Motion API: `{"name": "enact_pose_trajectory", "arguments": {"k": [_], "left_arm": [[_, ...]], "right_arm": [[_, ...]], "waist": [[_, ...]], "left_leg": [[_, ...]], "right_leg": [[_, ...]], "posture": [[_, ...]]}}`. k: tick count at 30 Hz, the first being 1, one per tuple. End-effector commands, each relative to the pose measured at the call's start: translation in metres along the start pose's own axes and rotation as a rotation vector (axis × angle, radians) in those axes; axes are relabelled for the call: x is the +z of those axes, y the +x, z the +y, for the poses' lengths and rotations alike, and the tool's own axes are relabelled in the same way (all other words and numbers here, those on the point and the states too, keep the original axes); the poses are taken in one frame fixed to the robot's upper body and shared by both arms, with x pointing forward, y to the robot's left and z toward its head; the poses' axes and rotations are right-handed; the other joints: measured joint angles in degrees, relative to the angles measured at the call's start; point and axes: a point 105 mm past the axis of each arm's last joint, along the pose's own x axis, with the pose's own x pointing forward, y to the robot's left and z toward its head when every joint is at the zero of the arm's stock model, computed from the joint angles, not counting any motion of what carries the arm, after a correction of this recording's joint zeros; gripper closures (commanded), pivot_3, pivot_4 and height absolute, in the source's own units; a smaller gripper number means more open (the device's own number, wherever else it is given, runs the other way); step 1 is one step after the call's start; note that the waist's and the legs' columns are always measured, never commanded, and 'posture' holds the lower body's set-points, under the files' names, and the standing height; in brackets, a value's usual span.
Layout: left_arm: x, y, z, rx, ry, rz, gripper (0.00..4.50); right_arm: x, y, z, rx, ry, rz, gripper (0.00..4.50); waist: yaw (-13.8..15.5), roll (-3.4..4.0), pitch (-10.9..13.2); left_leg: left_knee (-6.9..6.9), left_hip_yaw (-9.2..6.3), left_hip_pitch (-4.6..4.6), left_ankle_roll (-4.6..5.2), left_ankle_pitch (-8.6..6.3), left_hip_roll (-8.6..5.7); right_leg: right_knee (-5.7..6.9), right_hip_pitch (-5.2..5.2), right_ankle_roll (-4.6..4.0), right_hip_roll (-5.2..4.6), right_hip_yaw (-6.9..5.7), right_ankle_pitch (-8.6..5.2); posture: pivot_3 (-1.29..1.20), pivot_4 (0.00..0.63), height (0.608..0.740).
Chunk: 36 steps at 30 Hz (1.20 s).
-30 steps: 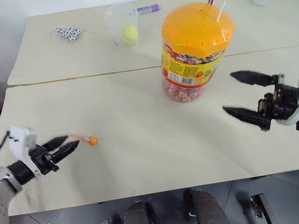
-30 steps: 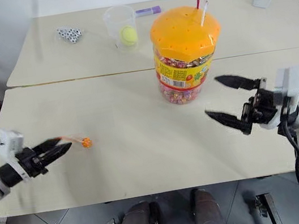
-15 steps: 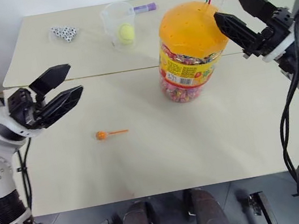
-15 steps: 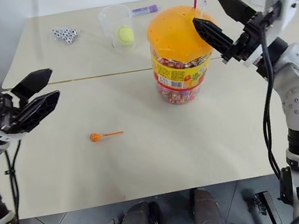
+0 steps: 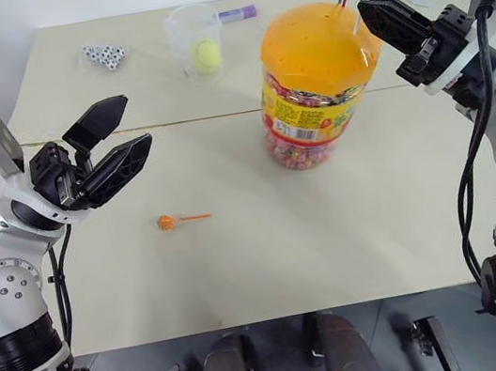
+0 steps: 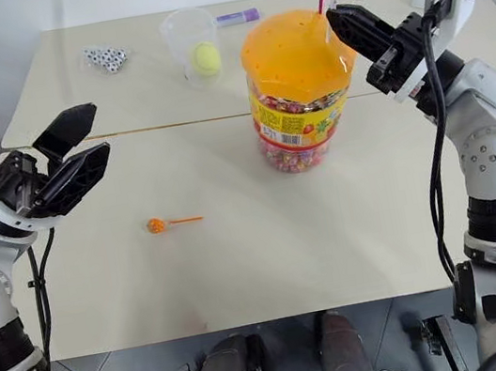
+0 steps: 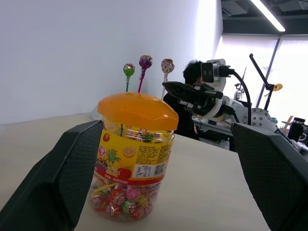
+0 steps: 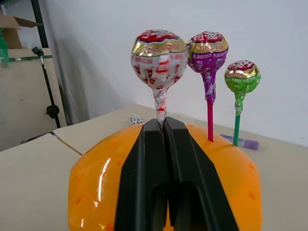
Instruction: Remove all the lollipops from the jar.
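Raised over the near left edge of the pale table (image 5: 271,267), the left gripper (image 5: 117,143) holds its two black fingers wide apart around nothing, and an orange lollipop (image 5: 168,223) lies flat on the tabletop just below and to the right of its tips, stick pointing toward the jar. Ahead and to that gripper's right stands the jar (image 5: 318,78), its orange domed lid dotted with holes above a yellow-red label and a layer of colourful sweets. At the jar's far right rim the right gripper (image 5: 379,16) has its fingers pressed together on the white stick of a red-and-gold lollipop (image 8: 158,57) just above the lid. The left head view catches three wrapped heads above the lid; the wrist views reveal three in a row, with a purple lollipop (image 8: 207,50) and a green lollipop (image 8: 242,76) planted in the lid just beyond the clamped one. Farther back sit a clear plastic cup (image 5: 196,38) holding a yellow ball (image 5: 204,56), a purple marker (image 5: 236,14) and a cluster of dice (image 5: 103,54).
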Motion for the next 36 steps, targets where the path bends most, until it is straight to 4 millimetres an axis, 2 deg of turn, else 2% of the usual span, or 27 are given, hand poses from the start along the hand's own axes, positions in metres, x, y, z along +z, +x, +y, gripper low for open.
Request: {"name": "enact_pose_trajectory", "arguments": {"k": [1,4,7,9,10,11,12,14,17,20,24,26,28,30,33,34,36], "left_arm": [[0.009,0.006,-0.008,-0.049,0.046,-0.045,0.00],[0.009,0.009,-0.008,-0.053,0.033,-0.064,0.00],[0.010,0.013,-0.008,-0.066,0.021,-0.094,0.00],[0.007,0.015,-0.009,-0.085,0.016,-0.083,0.00],[0.005,0.016,-0.009,-0.094,0.017,-0.073,0.00],[-0.004,0.017,-0.010,-0.118,0.027,-0.021,0.00],[-0.011,0.017,-0.012,-0.138,0.033,0.023,0.00],[-0.024,0.016,-0.014,-0.170,0.052,0.102,0.00],[-0.036,0.014,-0.016,-0.198,0.077,0.173,0.00],[-0.048,0.014,-0.016,-0.212,0.086,0.227,0.00],[-0.049,0.016,-0.018,-0.208,0.079,0.222,0.00],[-0.047,0.016,-0.017,-0.196,0.078,0.212,0.00],[-0.044,0.016,-0.016,-0.182,0.078,0.200,0.00],[-0.038,0.016,-0.013,-0.153,0.072,0.162,0.00],[-0.026,0.018,-0.007,-0.105,0.054,0.078,0.00],[-0.023,0.019,-0.006,-0.093,0.047,0.057,0.00],[-0.010,0.023,0.001,-0.039,0.037,-0.046,0.00]], "right_arm": [[0.015,0.003,0.002,0.019,-0.023,-0.048,4.48],[0.031,-0.002,0.001,0.035,0.033,-0.150,4.48],[0.066,-0.020,-0.017,-0.022,0.112,-0.369,4.48],[0.070,-0.034,-0.034,-0.083,0.072,-0.307,4.48],[0.065,-0.039,-0.041,-0.105,0.045,-0.224,4.48],[0.033,-0.058,-0.057,-0.170,0.003,0.066,4.48],[0.010,-0.081,-0.070,-0.237,-0.015,0.278,4.48],[-0.022,-0.121,-0.085,-0.341,-0.033,0.571,4.48],[-0.052,-0.154,-0.090,-0.384,-0.061,0.803,4.48],[-0.096,-0.189,-0.089,-0.367,-0.136,1.049,4.48],[-0.122,-0.206,-0.079,-0.304,-0.135,1.135,4.48],[-0.127,-0.209,-0.070,-0.271,-0.056,1.134,4.04],[-0.123,-0.205,-0.067,-0.240,-0.043,1.092,3.51],[-0.099,-0.177,-0.060,-0.135,-0.064,0.899,2.81],[-0.051,-0.133,-0.051,-0.035,-0.085,0.548,1.89],[-0.041,-0.125,-0.049,-0.020,-0.083,0.482,1.89],[-0.010,-0.091,-0.043,0.020,-0.094,0.302,1.89]], "waist": [[-0.06,0.00,0.00],[-0.13,0.00,0.00],[0.00,0.00,0.00],[0.22,0.01,0.00],[0.39,0.01,0.00],[0.72,0.01,0.00],[1.03,0.00,0.00],[1.37,-0.11,-0.06],[0.88,-0.07,-0.04],[-0.21,-0.03,-0.03],[-0.37,0.03,0.01],[-0.20,0.02,0.01],[-0.08,0.02,0.01],[-0.03,0.02,0.01],[-0.06,0.05,0.03],[-0.05,0.08,0.04],[-0.02,0.09,0.05]], "left_leg": [[0.00,0.00,0.00,0.00,0.00,0.00],[-0.01,0.01,0.00,0.00,0.00,0.01],[0.00,0.00,0.00,0.00,0.00,0.01],[0.00,-0.02,-0.03,0.00,0.00,-0.01],[0.00,-0.02,-0.04,0.00,0.00,-0.03],[-0.01,-0.01,-0.04,0.02,-0.01,-0.02],[-0.01,0.00,-0.06,0.05,-0.03,-0.02],[-0.06,0.18,-0.08,0.09,-0.06,-0.07],[-0.09,0.49,-0.08,0.09,-0.06,-0.03],[-0.07,0.81,0.03,0.02,0.00,0.05],[-0.08,0.92,0.12,-0.02,0.03,0.11],[-0.08,0.91,0.12,-0.02,0.03,0.13],[-0.07,0.85,0.11,-0.01,0.02,0.14],[-0.07,0.80,0.11,-0.01,0.02,0.13],[-0.06,0.47,0.11,-0.01,0.02,0.12],[-0.04,0.43,0.11,-0.01,0.02,0.12],[-0.02,0.38,0.11,-0.01,0.02,0.12]], "right_leg": [[0.00,0.00,0.00,0.00,0.00,0.00],[0.00,-0.01,0.00,0.01,-0.01,0.00],[0.00,0.00,0.00,0.02,-0.01,0.00],[0.00,0.00,0.01,0.01,-0.01,0.00],[-0.01,0.02,0.01,0.00,-0.02,0.00],[-0.03,0.05,0.01,0.00,-0.02,0.01],[-0.09,0.06,0.01,0.00,-0.03,0.01],[-0.24,0.15,0.01,0.01,-0.16,0.00],[-0.58,0.17,0.01,0.04,-0.22,0.00],[-0.49,0.12,0.01,0.04,-0.13,0.00],[-0.43,0.07,0.00,0.04,0.00,0.00],[-0.42,0.07,0.00,0.04,-0.01,0.00],[-0.45,0.09,0.00,0.04,-0.03,0.00],[-0.46,0.10,0.00,0.04,-0.03,0.00],[-0.47,0.10,0.01,0.04,0.00,0.01],[-0.47,0.10,0.01,0.04,0.02,0.01],[-0.40,0.10,0.01,0.03,0.00,0.01]], "posture": [[0.00,0.150,0.740],[0.00,0.150,0.740],[0.00,0.150,0.740],[0.00,0.150,0.740],[0.00,0.150,0.740],[0.00,0.150,0.740],[0.00,0.150,0.740],[0.00,0.150,0.740],[0.00,0.150,0.740],[0.00,0.150,0.740],[0.00,0.150,0.740],[0.00,0.150,0.740],[0.00,0.150,0.740],[0.00,0.150,0.740],[0.00,0.150,0.740],[0.00,0.150,0.740],[0.00,0.150,0.740]]}}
